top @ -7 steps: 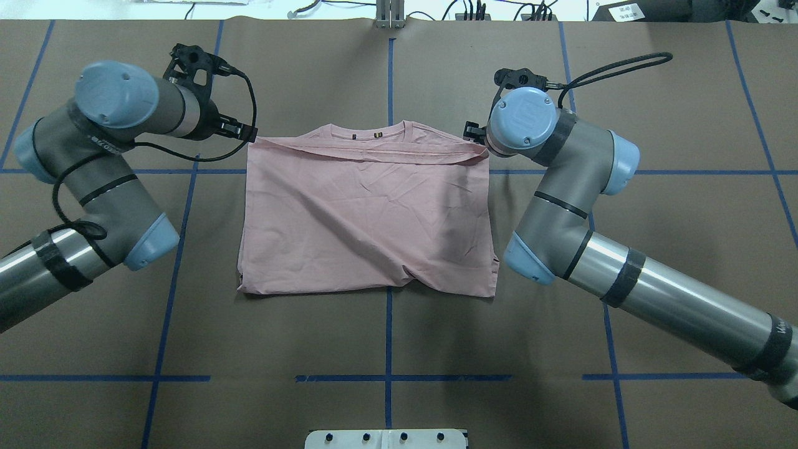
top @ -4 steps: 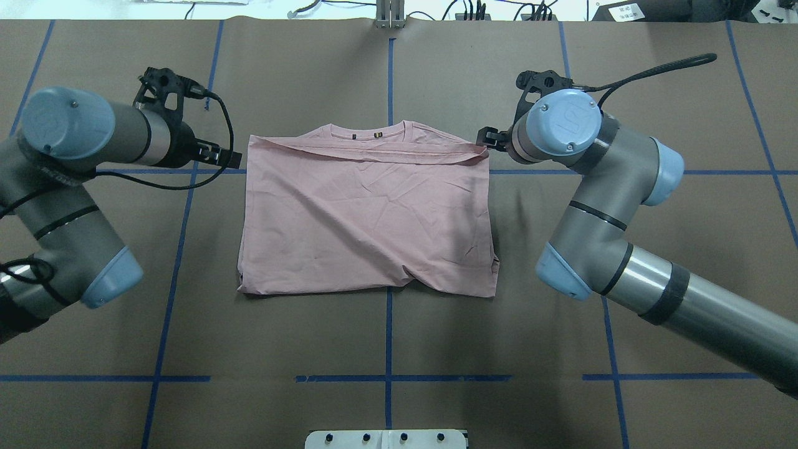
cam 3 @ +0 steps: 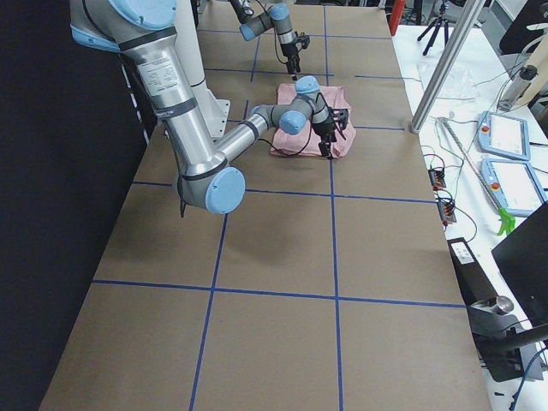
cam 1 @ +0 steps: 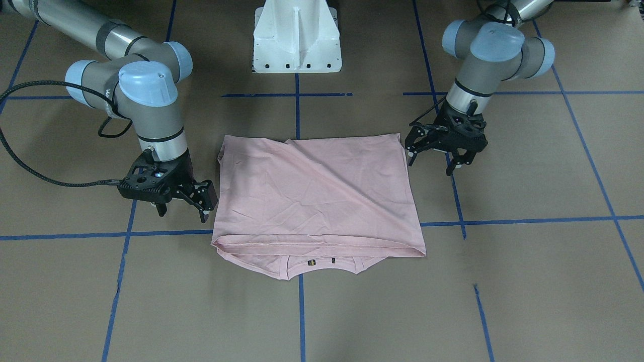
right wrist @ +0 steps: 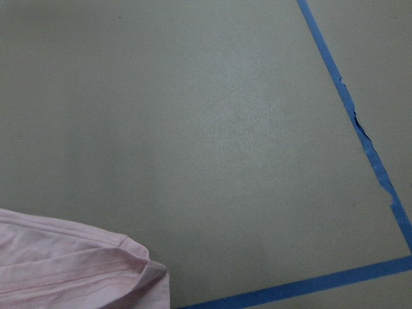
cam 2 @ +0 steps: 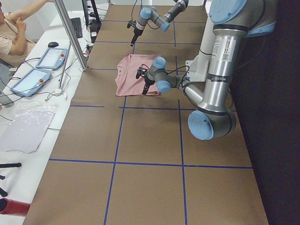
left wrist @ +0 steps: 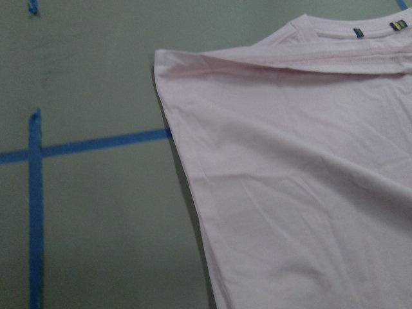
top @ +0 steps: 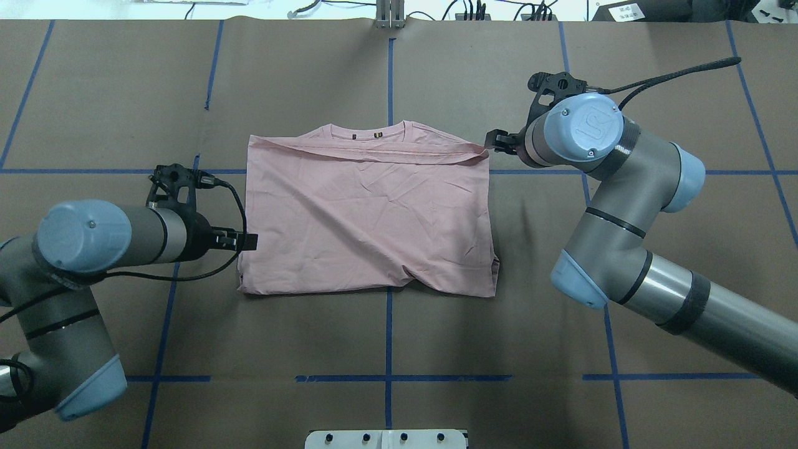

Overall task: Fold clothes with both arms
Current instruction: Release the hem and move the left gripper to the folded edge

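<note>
The pale pink T-shirt (top: 368,212) lies folded flat on the brown table, plain side up, its collar and labels showing at the far edge (cam 1: 312,261). My left gripper (top: 248,241) hangs open and empty just off the shirt's left edge, near the corner closest to the robot; it also shows in the front view (cam 1: 429,165). My right gripper (top: 494,141) is open and empty just off the far right corner (cam 1: 182,211). The left wrist view shows the shirt's left edge (left wrist: 296,180). The right wrist view shows a hemmed corner (right wrist: 71,270).
The table is covered in brown paper with a blue tape grid (top: 388,378). The white pedestal (cam 1: 297,35) stands at the robot's edge. An operator (cam 2: 11,28), tablets (cam 2: 51,57) and a metal post (cam 2: 70,33) are beyond the far edge.
My left gripper moved from the shirt's far left corner back along the left edge toward the robot. My right gripper drew slightly right, away from the far right corner.
</note>
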`<state>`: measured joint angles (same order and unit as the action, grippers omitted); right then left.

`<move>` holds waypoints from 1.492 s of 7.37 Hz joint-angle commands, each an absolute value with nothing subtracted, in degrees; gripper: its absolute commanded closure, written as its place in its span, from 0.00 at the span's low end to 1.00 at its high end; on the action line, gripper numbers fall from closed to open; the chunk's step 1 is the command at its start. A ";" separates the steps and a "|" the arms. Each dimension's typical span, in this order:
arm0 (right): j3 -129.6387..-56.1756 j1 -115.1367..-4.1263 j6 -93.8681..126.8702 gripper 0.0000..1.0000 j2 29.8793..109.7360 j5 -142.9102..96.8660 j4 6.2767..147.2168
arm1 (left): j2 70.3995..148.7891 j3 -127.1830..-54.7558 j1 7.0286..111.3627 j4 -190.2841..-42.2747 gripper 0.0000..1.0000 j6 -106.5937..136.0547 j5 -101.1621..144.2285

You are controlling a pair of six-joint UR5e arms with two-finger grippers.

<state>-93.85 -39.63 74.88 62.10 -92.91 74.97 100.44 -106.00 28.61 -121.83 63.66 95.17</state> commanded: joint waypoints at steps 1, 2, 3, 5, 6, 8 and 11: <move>-93.87 -39.64 74.88 0.00 62.14 -92.90 74.97 | 100.28 -106.00 24.61 -121.73 0.14 66.62 93.08; -93.78 -39.64 74.88 0.00 62.14 -92.90 74.97 | 100.20 -106.08 24.35 -121.64 0.17 66.62 93.08; -93.78 -39.64 74.88 0.00 62.14 -92.90 74.97 | 100.11 -106.00 23.74 -121.55 0.34 66.71 93.08; -93.78 -39.64 74.88 0.00 62.23 -92.81 74.97 | 99.49 -106.00 22.85 -121.46 0.68 66.71 92.99; -93.78 -39.64 74.88 0.00 62.23 -92.81 74.97 | 99.41 -106.08 22.85 -121.46 0.93 66.62 92.99; -93.78 -39.64 74.88 0.00 62.23 -92.81 74.97 | 98.97 -107.22 23.11 -121.46 1.00 65.92 93.34; -93.78 -39.46 74.88 0.00 62.75 -92.46 74.97 | 98.26 -106.00 28.01 -121.38 1.00 58.22 93.16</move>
